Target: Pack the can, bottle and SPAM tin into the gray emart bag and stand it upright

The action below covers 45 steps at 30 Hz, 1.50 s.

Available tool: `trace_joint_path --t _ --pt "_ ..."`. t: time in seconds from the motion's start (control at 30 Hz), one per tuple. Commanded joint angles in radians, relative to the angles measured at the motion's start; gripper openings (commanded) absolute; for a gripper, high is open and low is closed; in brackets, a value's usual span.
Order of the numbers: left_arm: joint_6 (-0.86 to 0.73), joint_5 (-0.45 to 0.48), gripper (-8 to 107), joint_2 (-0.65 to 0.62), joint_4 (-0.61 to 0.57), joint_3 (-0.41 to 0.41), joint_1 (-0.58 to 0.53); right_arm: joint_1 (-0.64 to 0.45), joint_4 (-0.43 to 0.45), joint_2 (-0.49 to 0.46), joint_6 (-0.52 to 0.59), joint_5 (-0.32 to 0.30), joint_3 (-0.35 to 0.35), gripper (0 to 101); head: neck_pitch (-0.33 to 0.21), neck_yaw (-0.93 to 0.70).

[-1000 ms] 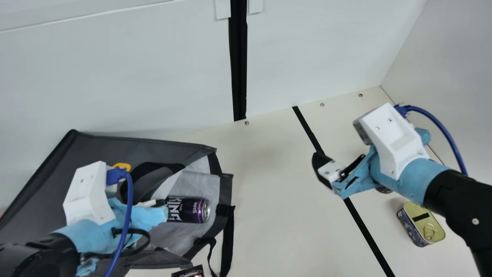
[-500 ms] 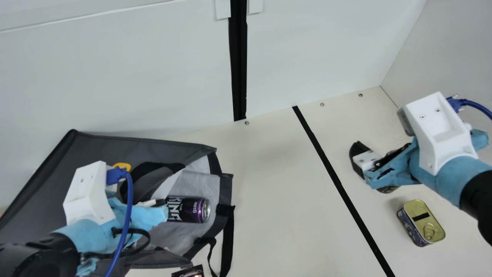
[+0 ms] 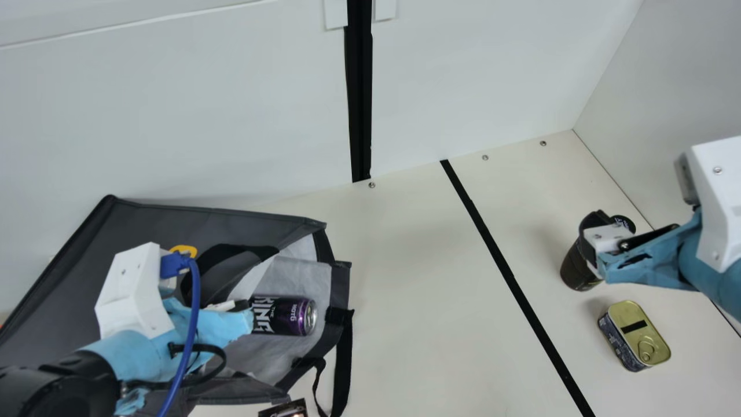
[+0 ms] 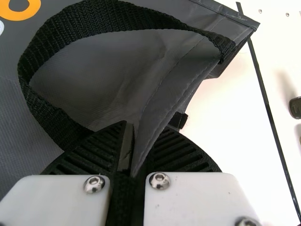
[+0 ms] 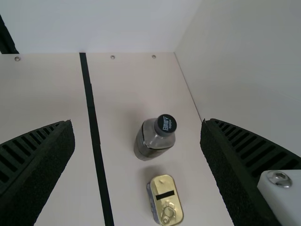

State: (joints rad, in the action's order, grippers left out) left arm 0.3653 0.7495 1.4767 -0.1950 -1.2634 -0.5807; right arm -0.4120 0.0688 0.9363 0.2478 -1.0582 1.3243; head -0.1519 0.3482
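Getting the bottle [image 5: 153, 140] looks like the next job for my right gripper [image 5: 137, 122], as that arm is much nearer than my left arm. Its 2 fingers are wide apart. The bottle is on the table [image 3: 417, 347], out past their tips and in line with the gap between them. It stands tall with its black cap [image 5: 165, 124] up, so its long way runs up and down. I think 1 finger should go on each side, low enough to hug the round part and not just the cap. The SPAM tin [image 3: 639, 336] lies flat just beside the bottle, so a finger could bump it.

In the main view, the right gripper hides some of the bottle, and the gap is hard to judge. The right wrist view shows free space on both sides of it. The left wrist view shows what the main view hides: my left gripper [image 4: 141, 146] has its 2 fingers pinched on the edge of the gray emart bag [image 3: 145, 223]. I guess that helps keep it open. The main view shows the can [image 3: 286, 315] on its side inside the bag's mouth. The bag lies down too.
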Motion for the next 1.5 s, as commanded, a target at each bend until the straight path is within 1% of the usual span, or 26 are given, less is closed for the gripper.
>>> trace_joint_path --t 0.0,0.3,0.43,0.63,0.87,1.23,1.47 --pt "0.000 0.000 -8 0.000 0.000 0.000 0.000 0.000 0.022 -0.003 -0.018 -0.031 0.019 95 -0.023 0.001" --pt "0.000 0.000 -8 0.000 0.000 0.000 0.000 -0.002 0.093 -0.022 -0.082 -0.131 0.095 95 -0.023 0.001" --pt "0.000 0.000 -8 0.000 0.000 0.000 0.000 0.007 0.121 -0.026 -0.109 -0.162 0.121 95 -0.023 0.001" --pt "0.000 0.000 -8 0.000 0.000 0.000 0.000 -0.003 0.140 -0.037 -0.124 -0.162 0.120 95 -0.023 0.001" --pt "0.000 0.000 -8 0.000 0.000 0.000 0.000 -0.047 0.137 -0.053 -0.107 -0.162 0.119 95 -0.023 0.001" --pt "0.000 0.000 -8 0.000 0.000 0.000 0.000 -0.115 0.093 -0.062 -0.061 -0.162 0.123 95 -0.023 0.001" --pt "0.000 0.000 -8 0.000 0.000 0.000 0.000 -0.135 0.069 -0.065 -0.051 -0.162 0.113 95 -0.023 0.001"
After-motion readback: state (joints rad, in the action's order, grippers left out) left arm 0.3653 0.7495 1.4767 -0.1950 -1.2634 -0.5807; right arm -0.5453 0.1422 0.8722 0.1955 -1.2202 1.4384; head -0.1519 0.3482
